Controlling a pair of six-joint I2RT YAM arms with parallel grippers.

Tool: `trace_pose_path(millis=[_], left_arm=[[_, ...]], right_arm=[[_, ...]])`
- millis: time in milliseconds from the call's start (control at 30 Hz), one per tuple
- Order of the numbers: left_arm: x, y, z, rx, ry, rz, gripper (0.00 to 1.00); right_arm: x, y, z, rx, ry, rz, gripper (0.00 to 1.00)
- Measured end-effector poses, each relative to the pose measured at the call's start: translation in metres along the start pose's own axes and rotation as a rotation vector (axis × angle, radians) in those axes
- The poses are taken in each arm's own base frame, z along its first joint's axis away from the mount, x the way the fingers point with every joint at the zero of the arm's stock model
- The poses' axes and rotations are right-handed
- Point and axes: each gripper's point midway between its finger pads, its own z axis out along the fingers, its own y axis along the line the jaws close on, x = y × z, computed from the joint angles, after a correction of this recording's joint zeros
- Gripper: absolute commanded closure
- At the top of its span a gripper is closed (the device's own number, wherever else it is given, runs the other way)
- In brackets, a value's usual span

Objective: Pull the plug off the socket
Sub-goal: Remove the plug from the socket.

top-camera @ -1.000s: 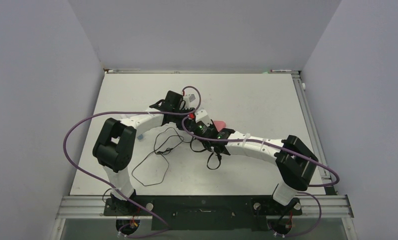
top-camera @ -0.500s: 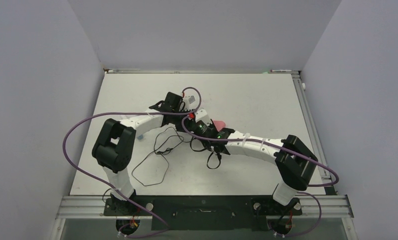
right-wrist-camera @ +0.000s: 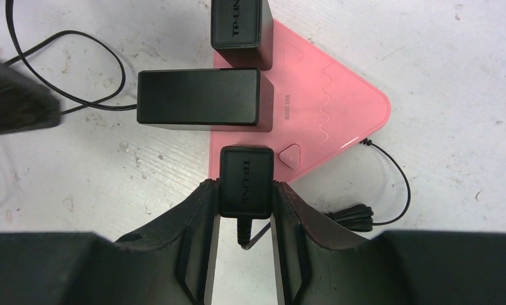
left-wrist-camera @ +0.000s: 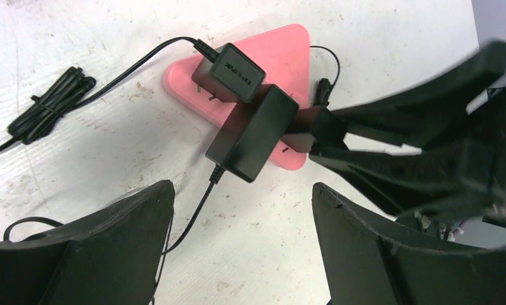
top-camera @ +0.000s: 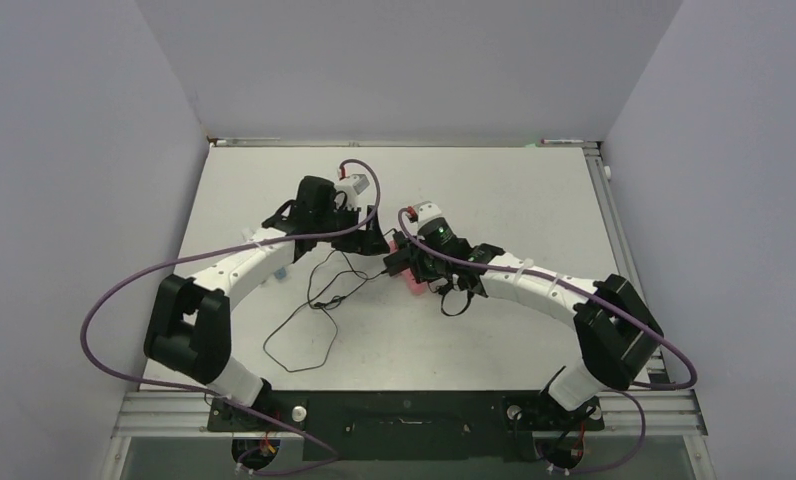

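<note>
A pink triangular socket (right-wrist-camera: 330, 105) lies on the white table with three black plugs on it. My right gripper (right-wrist-camera: 244, 198) is shut on the small plug (right-wrist-camera: 246, 178) at the socket's near corner, one finger on each side, and its cord hangs between them. A long black adapter (right-wrist-camera: 199, 96) and another small plug (right-wrist-camera: 238, 25) sit further along. My left gripper (left-wrist-camera: 244, 213) hangs open over bare table, a little short of the socket (left-wrist-camera: 282, 54), holding nothing. From above, the left gripper (top-camera: 372, 242) and right gripper (top-camera: 402, 265) nearly meet over the socket (top-camera: 412, 287).
Thin black cords (top-camera: 314, 305) loop over the table left of the socket, and a bundled cord (right-wrist-camera: 355, 216) lies beside it. Another bundle (left-wrist-camera: 50, 101) lies at the left. Purple arm cables (top-camera: 124, 285) arch above the table. Grey walls enclose three sides.
My left gripper has opened and drawn back to the left, away from the socket. The right arm has turned a little, still shut on the small plug.
</note>
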Motion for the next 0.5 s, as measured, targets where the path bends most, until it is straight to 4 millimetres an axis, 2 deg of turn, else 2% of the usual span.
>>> trace_pose_path(millis=[233, 500], left_arm=[[0.000, -0.021, -0.023, 0.055, -0.077, 0.149, 0.23], [0.023, -0.047, -0.008, 0.090, -0.030, 0.313, 0.20]], right_arm=[[-0.007, -0.010, -0.003, -0.110, -0.003, 0.070, 0.95], [-0.012, -0.012, -0.007, -0.204, -0.007, 0.115, 0.95]])
